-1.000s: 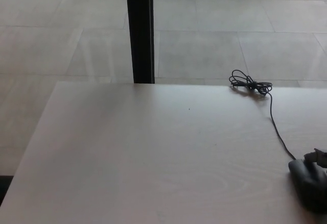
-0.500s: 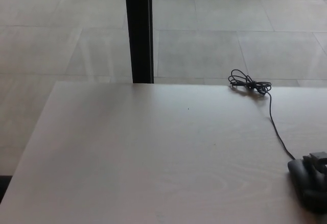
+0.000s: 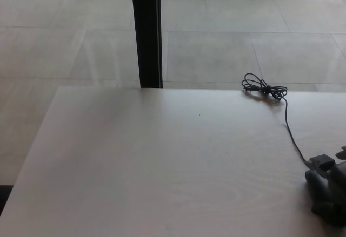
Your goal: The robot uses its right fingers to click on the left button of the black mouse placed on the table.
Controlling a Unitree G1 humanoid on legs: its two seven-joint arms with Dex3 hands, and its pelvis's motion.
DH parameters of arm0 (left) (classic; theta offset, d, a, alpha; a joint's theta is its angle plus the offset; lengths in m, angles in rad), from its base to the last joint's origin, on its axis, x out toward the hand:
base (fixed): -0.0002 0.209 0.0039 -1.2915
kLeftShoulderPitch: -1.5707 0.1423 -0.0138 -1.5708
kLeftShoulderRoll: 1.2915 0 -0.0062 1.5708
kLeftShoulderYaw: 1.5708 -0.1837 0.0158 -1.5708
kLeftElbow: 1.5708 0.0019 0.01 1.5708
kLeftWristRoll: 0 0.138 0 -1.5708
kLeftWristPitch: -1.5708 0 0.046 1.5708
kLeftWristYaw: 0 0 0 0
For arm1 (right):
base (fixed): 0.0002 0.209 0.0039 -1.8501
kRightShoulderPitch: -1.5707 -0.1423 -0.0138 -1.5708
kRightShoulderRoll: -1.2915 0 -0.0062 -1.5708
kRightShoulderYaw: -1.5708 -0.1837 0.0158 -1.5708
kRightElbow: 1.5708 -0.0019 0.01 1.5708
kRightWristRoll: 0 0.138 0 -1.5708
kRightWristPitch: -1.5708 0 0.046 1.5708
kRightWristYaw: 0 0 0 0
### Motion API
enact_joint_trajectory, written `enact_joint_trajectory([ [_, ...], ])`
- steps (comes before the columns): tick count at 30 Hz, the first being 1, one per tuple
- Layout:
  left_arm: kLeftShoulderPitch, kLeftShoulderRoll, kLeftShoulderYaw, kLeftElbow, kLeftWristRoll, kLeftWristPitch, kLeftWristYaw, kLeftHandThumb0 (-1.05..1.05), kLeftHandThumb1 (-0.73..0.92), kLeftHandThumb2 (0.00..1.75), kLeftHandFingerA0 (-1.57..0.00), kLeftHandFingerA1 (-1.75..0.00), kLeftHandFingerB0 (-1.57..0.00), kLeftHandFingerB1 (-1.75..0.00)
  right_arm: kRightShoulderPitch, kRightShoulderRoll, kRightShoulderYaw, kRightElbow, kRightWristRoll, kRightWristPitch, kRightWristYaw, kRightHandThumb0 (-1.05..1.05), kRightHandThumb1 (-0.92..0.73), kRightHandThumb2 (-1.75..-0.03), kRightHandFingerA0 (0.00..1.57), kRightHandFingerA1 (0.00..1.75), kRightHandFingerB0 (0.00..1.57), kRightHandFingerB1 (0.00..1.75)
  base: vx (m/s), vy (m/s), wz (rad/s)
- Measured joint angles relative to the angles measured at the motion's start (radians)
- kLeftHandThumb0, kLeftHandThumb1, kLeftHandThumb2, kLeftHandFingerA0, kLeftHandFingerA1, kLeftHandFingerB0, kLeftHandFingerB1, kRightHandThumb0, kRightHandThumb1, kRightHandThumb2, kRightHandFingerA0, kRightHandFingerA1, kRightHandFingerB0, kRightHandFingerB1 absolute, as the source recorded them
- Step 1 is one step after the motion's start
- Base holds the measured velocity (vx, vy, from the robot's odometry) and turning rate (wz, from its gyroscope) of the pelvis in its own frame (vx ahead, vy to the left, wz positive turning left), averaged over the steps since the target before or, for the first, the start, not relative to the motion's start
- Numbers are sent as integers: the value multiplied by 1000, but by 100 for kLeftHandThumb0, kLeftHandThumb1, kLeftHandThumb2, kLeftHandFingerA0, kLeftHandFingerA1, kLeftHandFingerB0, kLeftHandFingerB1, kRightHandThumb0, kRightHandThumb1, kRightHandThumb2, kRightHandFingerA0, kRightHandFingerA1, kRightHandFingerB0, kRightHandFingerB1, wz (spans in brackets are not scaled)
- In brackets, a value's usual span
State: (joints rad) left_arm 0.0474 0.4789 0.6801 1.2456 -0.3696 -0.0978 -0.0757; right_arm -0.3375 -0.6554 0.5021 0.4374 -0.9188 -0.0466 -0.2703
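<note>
Right hand (image 3: 331, 185) covers the mouse, grip unclear; coiled cable (image 3: 264, 90) trails behind.

- A single head view looks down and forward from above the near edge of the pale table (image 3: 162, 161), taking in most of its top and the tiled floor (image 3: 227, 48) beyond.
- The lens faces the far edge, where a black post (image 3: 147, 32) stands upright behind the table.
- The right hand (image 3: 331, 191) is cropped at the lower right corner, so its fingers (image 3: 320, 162) lie nearest the camera; the coiled cable (image 3: 264, 90) lies beyond them, the post far to their left.
</note>
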Motion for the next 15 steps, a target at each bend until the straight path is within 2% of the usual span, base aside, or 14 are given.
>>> enact_joint_trajectory([
  [1, 0, 0, 1, 0, -1, 0, -1, -68, 82, 65, -70, -56, -51, -44, -5, 1, 0, 1, -3, -1, -2, -93, -77, -95, 29, 53, 31, 41, 0, 0, 0],
  [7, 6, 0, -4, 2, -2, 0, 1, -68, 83, 65, -71, -61, -55, -45, -9, 2, 0, -3, -15, -8, -2, -94, -77, -95, 26, 55, 31, 43, 0, 0, 0],
  [8, 6, 0, -5, 3, -2, 0, 1, -68, 82, 64, -70, -61, -57, -46, -8, 2, 0, -3, -16, -8, -2, -89, -92, -73, 31, 54, 33, 37, 0, 0, 0],
  [10, 6, 0, -2, 2, -4, 0, 1, -68, 83, 64, -63, -60, -54, -45, -4, 2, -1, -1, -18, -9, -2, -88, -92, -73, 31, 56, 33, 37, 0, 0, 0],
  [12, 12, 0, 0, -5, -6, 0, -1, -68, 82, 64, -65, -60, -54, -45, -2, 2, -3, 8, -19, -9, -6, -87, -92, -73, 30, 56, 33, 38, 0, 0, 0],
  [13, 14, 0, 0, -9, -6, 0, -2, -66, 83, 64, -67, -59, -55, -46, -1, 2, -5, 12, -20, -9, -8, -87, -92, -74, 28, 56, 33, 38, 0, 0, 0],
  [14, 15, 0, 0, -12, -6, 0, -2, -69, 83, 65, -67, -61, -52, -45, -1, 2, -6, 16, -20, -9, -9, -93, -78, -98, 24, 57, 27, 44, 0, 0, 0],
  [15, 16, 0, 0, -15, -6, 0, -2, -68, 82, 65, -69, -61, -53, -46, 0, 1, -8, 19, -20, -9, -9, -90, -91, -76, 23, 53, 33, 39, 0, 0, 0],
])
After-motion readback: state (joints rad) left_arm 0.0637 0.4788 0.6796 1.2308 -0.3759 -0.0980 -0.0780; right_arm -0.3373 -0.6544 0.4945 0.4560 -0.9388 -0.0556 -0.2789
